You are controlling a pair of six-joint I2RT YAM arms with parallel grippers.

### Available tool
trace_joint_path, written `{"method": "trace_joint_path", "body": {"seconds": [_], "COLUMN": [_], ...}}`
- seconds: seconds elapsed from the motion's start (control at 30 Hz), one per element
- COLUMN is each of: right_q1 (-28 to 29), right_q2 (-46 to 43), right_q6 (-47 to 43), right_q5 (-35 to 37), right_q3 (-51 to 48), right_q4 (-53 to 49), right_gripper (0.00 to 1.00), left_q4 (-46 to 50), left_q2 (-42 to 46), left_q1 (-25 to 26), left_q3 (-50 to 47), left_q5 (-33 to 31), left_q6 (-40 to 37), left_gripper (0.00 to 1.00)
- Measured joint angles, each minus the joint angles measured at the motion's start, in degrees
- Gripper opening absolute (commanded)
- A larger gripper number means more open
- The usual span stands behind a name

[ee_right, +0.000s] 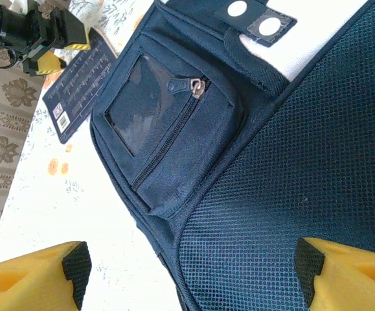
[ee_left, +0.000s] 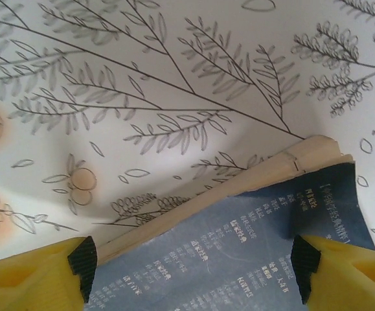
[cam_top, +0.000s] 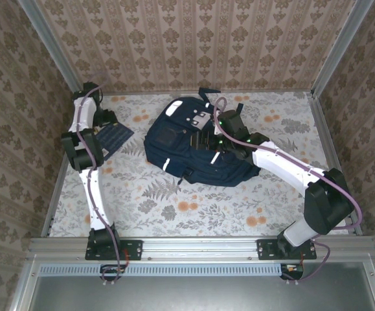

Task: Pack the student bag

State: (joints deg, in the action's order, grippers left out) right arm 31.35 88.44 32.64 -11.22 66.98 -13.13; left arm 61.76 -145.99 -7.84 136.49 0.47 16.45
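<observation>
Two hands work over a floral-printed surface (cam_top: 174,201), and the student bag (cam_top: 193,146) lies flat on it, toward the far middle and somewhat right of centre. The bag is navy-blue fabric, the largest thing in view, with short white stripes, pale patches near its top end and dark straps trailing at its far edge. The right wrist view shows a small front pocket (ee_right: 168,129) with a clear window and a closed zip, a coarse mesh panel (ee_right: 291,168) beside it, and a dark tab (ee_right: 255,19) carrying two white dots against a white patch. The right hand (ee_right: 192,278) hangs above the bag with its yellow fingers spread wide and nothing between them. Left of the bag and apart from it lies a book (ee_left: 239,246), its dark blue cover printed with pale text and its page edges cream. The left hand (ee_left: 190,275) is over the book with its jaws wide, gripping nothing; whether it touches the cover cannot be told.
</observation>
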Motion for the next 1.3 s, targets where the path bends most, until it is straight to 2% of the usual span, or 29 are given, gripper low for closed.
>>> {"method": "trace_joint_path", "body": {"seconds": [0.1, 0.2, 0.4, 0.53, 0.67, 0.77, 1.07, 1.3], "right_q1": [0.00, 0.00, 0.15, 2.36, 7.65, 10.73, 13.55, 14.29], "right_q2": [0.00, 0.00, 0.70, 4.24, 9.81, 13.40, 19.74, 21.03], "right_q6": [0.00, 0.09, 0.31, -1.29, -3.78, -4.66, -5.49, -5.55], "right_q5": [-0.35, -1.31, -4.11, -4.76, -5.35, -5.97, -6.86, -6.84], "right_q3": [0.00, 0.02, 0.59, 5.18, 13.14, 17.22, 21.18, 21.40], "right_q4": [0.02, 0.09, 1.14, 0.39, -1.68, -2.38, -4.07, -5.31], "right_gripper": [0.84, 0.84, 0.84, 0.84, 0.84, 0.83, 0.82, 0.81], "left_q4": [0.26, -1.51, -8.13, -14.10, -18.05, -18.97, -17.94, -17.18], "left_q2": [0.28, 3.15, 12.59, 20.44, 27.56, 30.58, 30.88, 31.34], "left_q1": [-0.02, -0.09, -0.09, -0.09, -0.09, -0.07, 0.72, 1.29], "left_q3": [-2.03, -8.11, -25.33, -38.71, -50.34, -55.17, -55.65, -55.63], "left_q5": [2.25, 5.05, 8.17, 9.97, 11.08, 11.32, 11.23, 9.57], "left_q6": [0.44, 1.79, 5.90, 9.81, 13.94, 16.13, 17.03, 15.78], "left_gripper": [0.82, 0.82, 0.82, 0.82, 0.69, 0.58, 0.35, 0.19]}}
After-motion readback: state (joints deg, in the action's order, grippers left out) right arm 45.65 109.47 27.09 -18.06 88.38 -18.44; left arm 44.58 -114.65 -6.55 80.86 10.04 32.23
